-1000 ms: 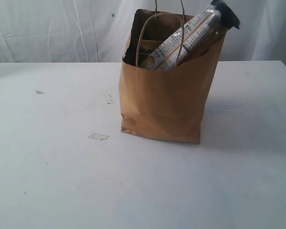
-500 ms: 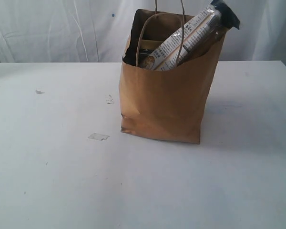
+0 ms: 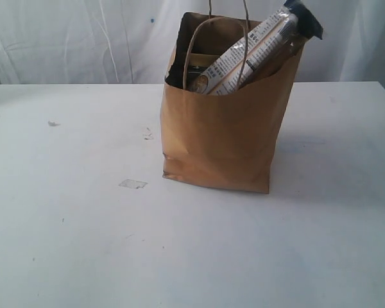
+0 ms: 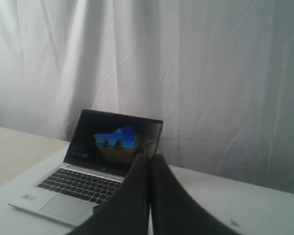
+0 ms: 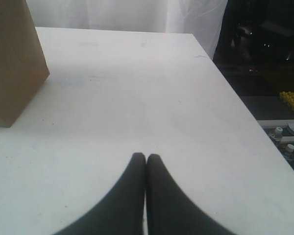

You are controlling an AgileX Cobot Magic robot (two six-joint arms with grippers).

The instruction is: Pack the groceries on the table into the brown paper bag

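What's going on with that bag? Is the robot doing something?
Nothing is being handled right now. The bag stands on the table, packed, and a long packet pokes out of its top. The left gripper is shut and empty, pointing toward a laptop. The right gripper is shut and empty too, over the table beside the bag. Packing looks done.

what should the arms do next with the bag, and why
Probably just rest both arms: no groceries show on the table, the long printed packet already leans out of the top of the brown paper bag, and the left gripper and right gripper are shut and empty.
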